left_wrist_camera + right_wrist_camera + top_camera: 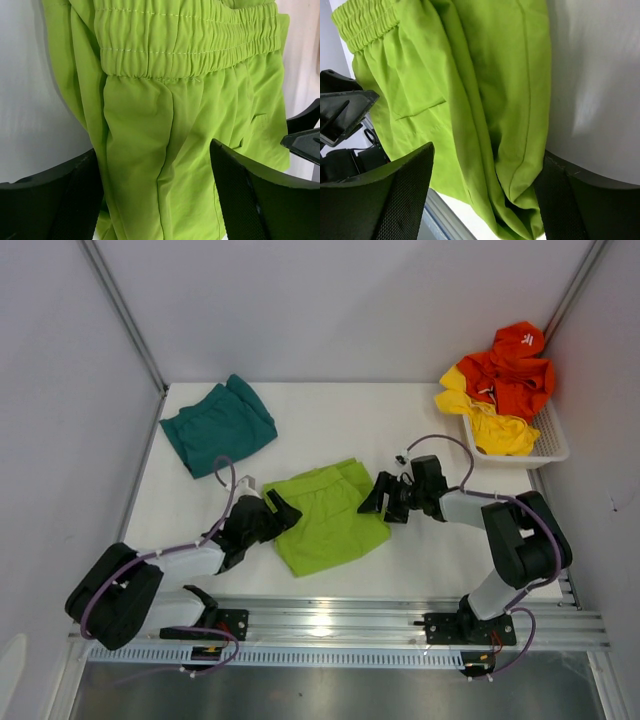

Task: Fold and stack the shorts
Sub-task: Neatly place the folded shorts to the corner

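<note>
between the left hand [284,512] and right hand [373,498], lime shorts [330,518], edges partly hidden.

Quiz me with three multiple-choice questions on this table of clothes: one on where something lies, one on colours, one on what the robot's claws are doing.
1. Where do the folded teal fabric shorts lie?
A. on the floor
B. at the far left of the white table
C. over a chair

2. What colours are the clothes in the white plastic basket?
A. orange and yellow
B. blue and pink
C. black and grey

3. How do the left gripper and right gripper stand at the lime green fabric shorts?
A. both clamped shut
B. both open, fabric between their fingers
C. one open, one shut

Answers:
1 B, the overhead view shows them there, apart from both arms.
2 A, orange clothes are piled over yellow clothes.
3 B, each wrist view shows fingers spread wide with lime fabric between them.
</note>
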Action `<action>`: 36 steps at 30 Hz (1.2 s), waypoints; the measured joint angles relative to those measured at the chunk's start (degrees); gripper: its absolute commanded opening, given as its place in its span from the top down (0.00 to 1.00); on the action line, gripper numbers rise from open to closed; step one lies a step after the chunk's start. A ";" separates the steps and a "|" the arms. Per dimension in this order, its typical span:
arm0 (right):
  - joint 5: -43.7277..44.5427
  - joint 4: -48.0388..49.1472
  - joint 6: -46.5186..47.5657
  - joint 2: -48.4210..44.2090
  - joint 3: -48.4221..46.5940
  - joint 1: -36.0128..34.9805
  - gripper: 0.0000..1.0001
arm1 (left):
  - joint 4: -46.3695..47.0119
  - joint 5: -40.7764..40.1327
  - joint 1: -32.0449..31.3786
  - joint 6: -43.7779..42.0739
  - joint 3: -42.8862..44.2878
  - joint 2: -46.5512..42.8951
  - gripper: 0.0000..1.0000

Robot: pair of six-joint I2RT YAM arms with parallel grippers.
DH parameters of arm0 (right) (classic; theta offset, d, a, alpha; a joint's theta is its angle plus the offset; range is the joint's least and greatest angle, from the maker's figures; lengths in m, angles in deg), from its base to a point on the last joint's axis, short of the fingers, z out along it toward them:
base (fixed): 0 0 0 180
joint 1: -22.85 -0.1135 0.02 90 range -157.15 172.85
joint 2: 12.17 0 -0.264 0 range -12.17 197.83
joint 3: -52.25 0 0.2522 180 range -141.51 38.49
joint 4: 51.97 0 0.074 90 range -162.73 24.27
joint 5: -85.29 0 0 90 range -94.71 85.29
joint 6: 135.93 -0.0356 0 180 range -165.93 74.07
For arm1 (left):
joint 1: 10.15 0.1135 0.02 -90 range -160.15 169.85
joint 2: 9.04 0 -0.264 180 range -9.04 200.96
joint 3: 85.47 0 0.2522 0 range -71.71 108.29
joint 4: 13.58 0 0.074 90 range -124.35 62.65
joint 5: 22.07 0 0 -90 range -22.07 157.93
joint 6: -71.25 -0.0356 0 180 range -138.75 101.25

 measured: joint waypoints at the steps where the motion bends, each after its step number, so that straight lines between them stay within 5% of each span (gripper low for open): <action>1: -0.07 -0.35 0.37 0.92 -1.07 -0.02 0.24 | 0.90 0.26 0.28 -0.22 0.50 1.29 0.19; 4: -0.24 -0.94 1.81 4.04 -4.26 -0.04 0.36 | 3.61 0.92 1.36 -1.09 1.57 4.52 0.25; 7: 0.02 -1.20 3.13 6.62 -6.34 -0.04 0.68 | 4.61 0.98 1.95 -2.10 1.60 5.46 0.35; 10: 0.09 -1.53 3.48 9.20 -7.39 0.04 0.93 | 3.80 0.94 2.27 -3.34 1.60 5.95 0.70; 12: 0.26 -1.62 3.28 9.84 -7.87 -0.07 1.00 | 2.82 0.83 2.36 -4.09 1.75 6.29 0.81; 17: 1.66 -2.14 3.26 10.56 -9.64 -1.20 1.00 | -0.76 1.05 2.69 -6.16 5.60 9.25 1.00; 26: 6.21 -5.14 3.32 12.46 -18.14 -3.54 1.00 | -9.77 2.08 7.19 -11.39 19.45 17.84 1.00; 36: 5.40 -4.52 1.11 24.90 -43.19 -5.05 1.00 | -24.33 0.42 13.73 -17.70 45.18 26.49 1.00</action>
